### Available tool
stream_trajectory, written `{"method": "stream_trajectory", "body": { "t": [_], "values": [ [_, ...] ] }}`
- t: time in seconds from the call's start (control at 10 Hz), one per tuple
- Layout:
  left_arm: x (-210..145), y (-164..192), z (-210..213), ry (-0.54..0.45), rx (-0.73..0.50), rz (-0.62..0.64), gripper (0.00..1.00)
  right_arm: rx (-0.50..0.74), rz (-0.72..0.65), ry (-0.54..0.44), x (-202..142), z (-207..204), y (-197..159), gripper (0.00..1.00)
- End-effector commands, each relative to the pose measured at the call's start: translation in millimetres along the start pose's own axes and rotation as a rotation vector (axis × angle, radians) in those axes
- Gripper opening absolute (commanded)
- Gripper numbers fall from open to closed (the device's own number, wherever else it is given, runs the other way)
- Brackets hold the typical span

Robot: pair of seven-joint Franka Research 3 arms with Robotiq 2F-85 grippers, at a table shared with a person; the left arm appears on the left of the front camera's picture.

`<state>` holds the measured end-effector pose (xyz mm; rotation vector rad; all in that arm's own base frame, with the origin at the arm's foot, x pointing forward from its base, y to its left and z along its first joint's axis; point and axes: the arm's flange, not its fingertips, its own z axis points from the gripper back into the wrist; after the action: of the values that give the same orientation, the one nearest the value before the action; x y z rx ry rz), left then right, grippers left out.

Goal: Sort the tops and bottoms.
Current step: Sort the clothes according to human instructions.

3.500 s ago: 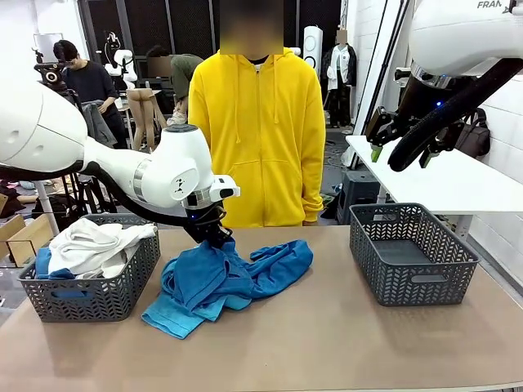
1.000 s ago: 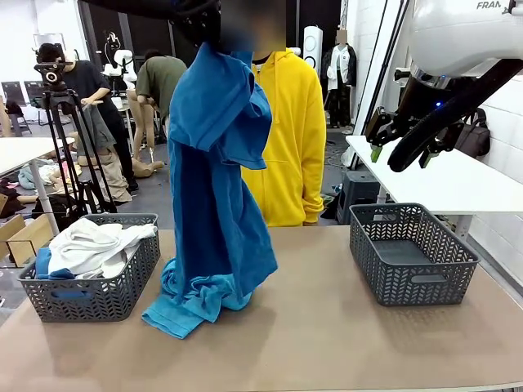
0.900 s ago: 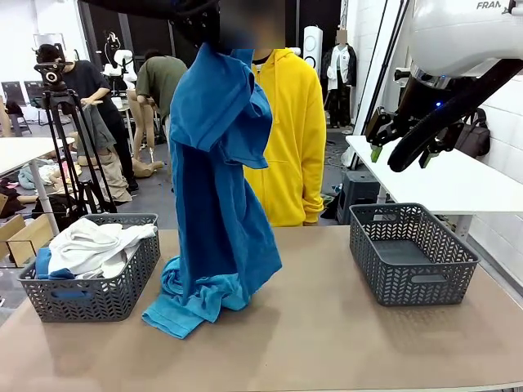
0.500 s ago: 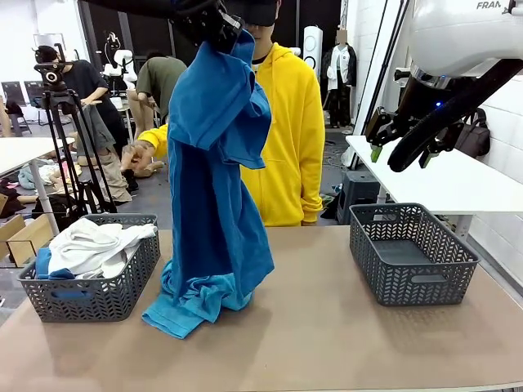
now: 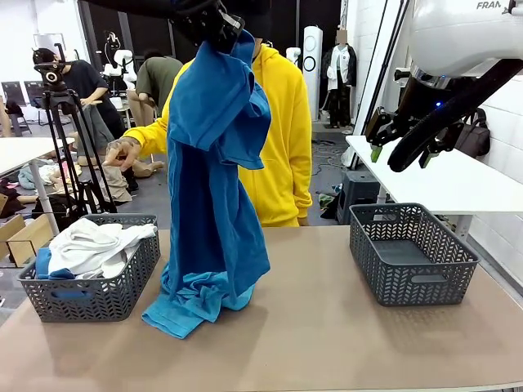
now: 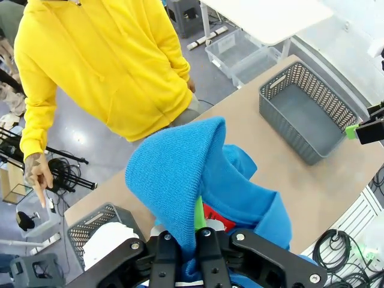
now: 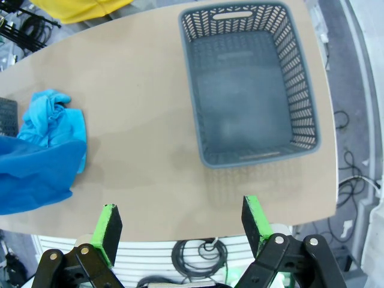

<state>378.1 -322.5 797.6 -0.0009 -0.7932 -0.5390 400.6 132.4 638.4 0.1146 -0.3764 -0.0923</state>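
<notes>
Brown tabletop ran across the front view, with a busy workshop behind it. At its left end stood a grey mesh basket holding a crumpled white garment over a bit of blue cloth. Above and behind that basket, the person's hand reached out from a yellow sleeve. Left of the middle, the left gripper was up at the picture's top edge. Its fingers pinched a fold of the royal blue garment, which hung in a long drape. The lower end of the drape met the turquoise garment heaped on the table. The person in the yellow hoodie stood behind the drape. Toward the right end sat a second grey basket. Up above that end the right gripper hovered well clear of the table, its green pads spread wide apart.
</notes>
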Motion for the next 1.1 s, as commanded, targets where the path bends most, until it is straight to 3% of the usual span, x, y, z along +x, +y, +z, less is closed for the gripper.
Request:
{"method": "stream_trajectory", "body": {
  "t": [0.0, 0.8, 1.0],
  "values": [
    [-0.1, 2.5, 6.4, -0.015, 0.000, -0.002, 0.00, 0.025, -0.013, -0.012, -4.1, -5.6, -2.1, 1.00],
    [0.0, 0.0, 0.0, 0.000, 0.000, 0.000, 0.00, 0.025, -0.013, -0.012, -4.1, -5.6, -2.1, 1.00],
    [26.1, 48.1, 30.9, -0.093, 0.081, 0.064, 0.00, 0.025, -0.013, -0.012, -4.1, -5.6, -2.1, 1.00]
  ]
}}
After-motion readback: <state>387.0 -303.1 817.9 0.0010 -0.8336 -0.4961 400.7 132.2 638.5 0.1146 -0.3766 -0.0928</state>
